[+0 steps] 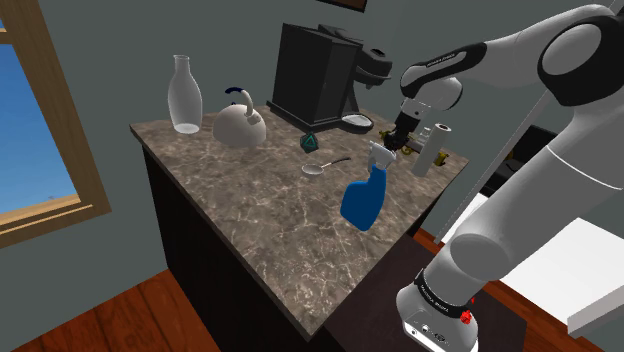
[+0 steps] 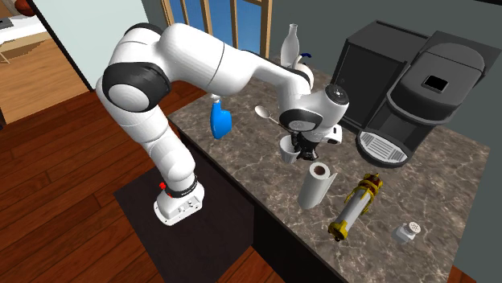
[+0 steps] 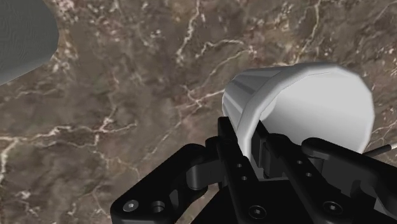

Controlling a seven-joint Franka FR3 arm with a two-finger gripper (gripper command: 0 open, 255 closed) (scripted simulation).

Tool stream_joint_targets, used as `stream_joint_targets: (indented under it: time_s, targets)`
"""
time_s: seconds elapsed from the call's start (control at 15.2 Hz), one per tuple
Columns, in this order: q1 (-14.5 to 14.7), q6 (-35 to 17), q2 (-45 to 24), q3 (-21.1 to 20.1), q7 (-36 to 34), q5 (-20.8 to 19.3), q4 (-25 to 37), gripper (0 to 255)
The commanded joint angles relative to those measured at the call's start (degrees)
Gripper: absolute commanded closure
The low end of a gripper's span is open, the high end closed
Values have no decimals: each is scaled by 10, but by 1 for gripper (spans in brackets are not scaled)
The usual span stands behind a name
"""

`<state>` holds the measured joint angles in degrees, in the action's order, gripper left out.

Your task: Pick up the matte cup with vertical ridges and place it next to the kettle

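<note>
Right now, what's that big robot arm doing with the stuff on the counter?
The robot arm's black gripper is shut on the wall of a white cup, close to the coffee machine on the brown counter. I can't tell if the cup is lifted off yet. The white kettle sits at the other end beside a clear bottle, so the cup has not yet gone over there. A blue spray bottle and a spoon are on the counter too.
</note>
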<state>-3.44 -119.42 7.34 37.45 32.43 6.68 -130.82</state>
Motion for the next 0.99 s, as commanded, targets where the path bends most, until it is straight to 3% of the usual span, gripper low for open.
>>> stream_joint_targets:
  time_s: [0.0,0.92]
  targets:
    - [0,0,-1,0,0,0,-1,255]
    - [-3,97,47,-14,-38,-31,61,255]
